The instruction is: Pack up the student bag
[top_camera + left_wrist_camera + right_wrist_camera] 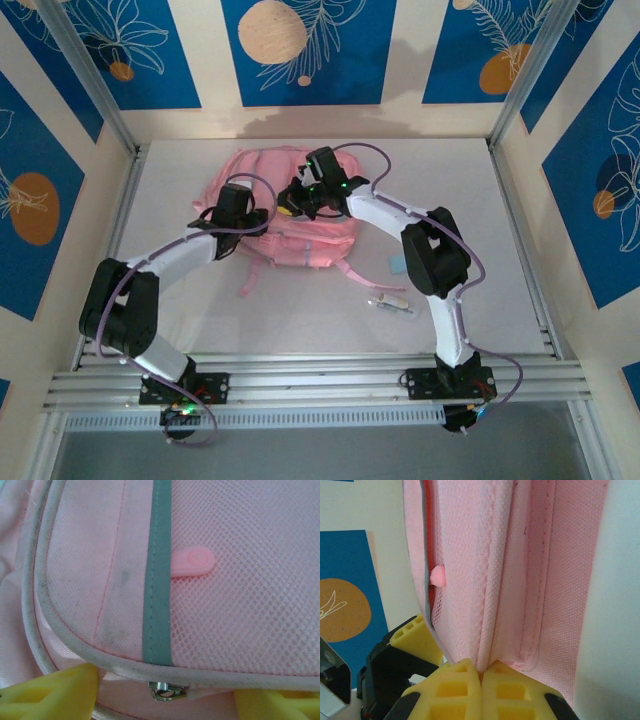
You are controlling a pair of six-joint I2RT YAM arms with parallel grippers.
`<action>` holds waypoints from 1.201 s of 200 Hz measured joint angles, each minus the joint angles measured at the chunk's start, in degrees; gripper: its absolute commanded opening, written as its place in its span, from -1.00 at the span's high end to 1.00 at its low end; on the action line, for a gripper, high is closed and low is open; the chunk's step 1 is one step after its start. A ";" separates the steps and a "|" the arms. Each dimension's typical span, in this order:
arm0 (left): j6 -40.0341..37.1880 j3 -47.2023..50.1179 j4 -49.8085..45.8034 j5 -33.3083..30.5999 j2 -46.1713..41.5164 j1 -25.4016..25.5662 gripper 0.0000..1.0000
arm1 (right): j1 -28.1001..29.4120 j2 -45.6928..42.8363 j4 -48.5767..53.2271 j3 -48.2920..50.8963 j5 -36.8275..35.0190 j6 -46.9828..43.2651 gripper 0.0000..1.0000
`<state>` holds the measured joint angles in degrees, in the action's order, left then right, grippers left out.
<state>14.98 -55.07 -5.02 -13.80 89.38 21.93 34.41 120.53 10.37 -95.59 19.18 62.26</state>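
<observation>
While the student bag (300, 245) lies on the tabletop (450, 200), the right end effector (481, 674) clamps its fabric edge. The left end effector (162, 697) stands apart at the piped seam.

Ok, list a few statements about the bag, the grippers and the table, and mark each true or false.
1. The right gripper is shut on a fold of the student bag. True.
2. The left gripper is clamped shut. False: its fingers stand apart, on either side of a metal zip slider.
3. The student bag hangs over the table's edge. False: it lies flat near the middle of the table.
4. A small pale blue item lies on the table beside the bag. True.
</observation>
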 measured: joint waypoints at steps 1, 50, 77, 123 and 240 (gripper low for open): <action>-0.02 0.00 -0.07 -0.07 -0.09 0.02 -0.40 | -0.02 0.00 -0.02 0.02 0.04 0.00 1.00; 0.00 1.29 -7.72 -1.55 -7.30 -1.11 -0.39 | -0.98 -1.38 0.50 0.13 1.31 -0.28 1.00; 1.01 1.01 -11.61 -0.68 -8.57 -1.55 -0.39 | -1.62 -2.16 1.22 0.15 1.88 -0.35 1.00; 3.15 -0.61 -12.59 10.99 -8.57 -1.57 -0.41 | -1.86 -2.27 1.66 0.15 2.56 -0.76 1.00; 0.98 -4.24 -10.51 13.27 -3.67 -1.62 0.07 | -1.73 -2.25 2.10 0.15 3.39 -1.42 1.00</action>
<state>15.97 -59.31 -15.53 -0.54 85.71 20.32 32.69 118.28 12.47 -95.44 22.57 60.84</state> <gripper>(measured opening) 0.561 0.058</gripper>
